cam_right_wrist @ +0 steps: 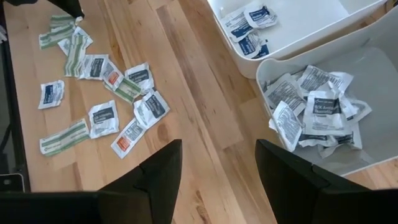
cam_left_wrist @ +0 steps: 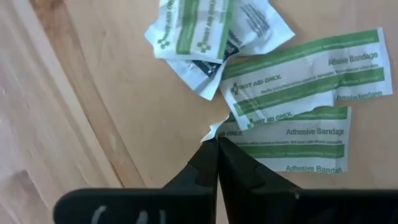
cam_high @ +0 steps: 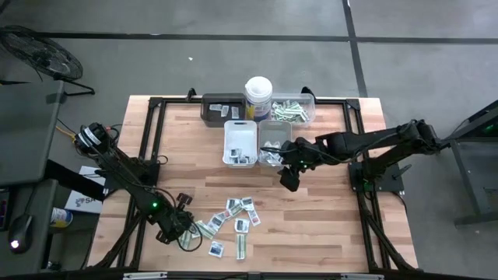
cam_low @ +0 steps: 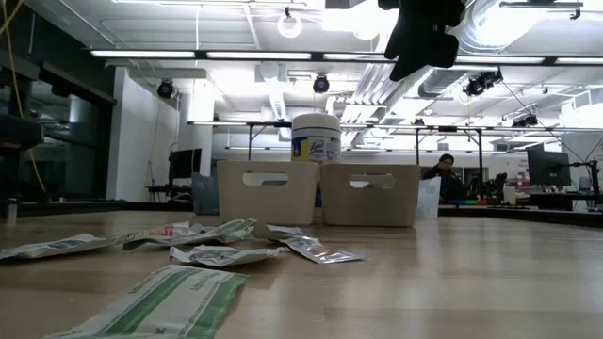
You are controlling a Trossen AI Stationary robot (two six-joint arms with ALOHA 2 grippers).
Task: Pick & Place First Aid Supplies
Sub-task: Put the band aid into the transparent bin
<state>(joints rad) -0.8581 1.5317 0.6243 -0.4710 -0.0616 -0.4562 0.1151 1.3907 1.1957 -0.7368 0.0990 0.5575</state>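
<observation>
Pinching a strip's (cam_left_wrist: 289,140) corner, your left end effector (cam_left_wrist: 217,146) is clamped, strip lying flat crosswise; right end effector (cam_right_wrist: 217,171) hangs apart.

Overhead; table-level; two close wrist views

Bright overhead ceiling lights (cam_low: 289,24), blurred foreground.

Floor (cam_high: 233,62): grey concrete crossed by dark tape lines; table (cam_high: 327,233): pale wood planks on a black frame; ceiling (cam_low: 236,28): white, exposed ducts and long strip lights; fan (cam_high: 39,54): black, at the far left corner; person (cam_low: 443,174): seated at distant desks with monitors.
</observation>
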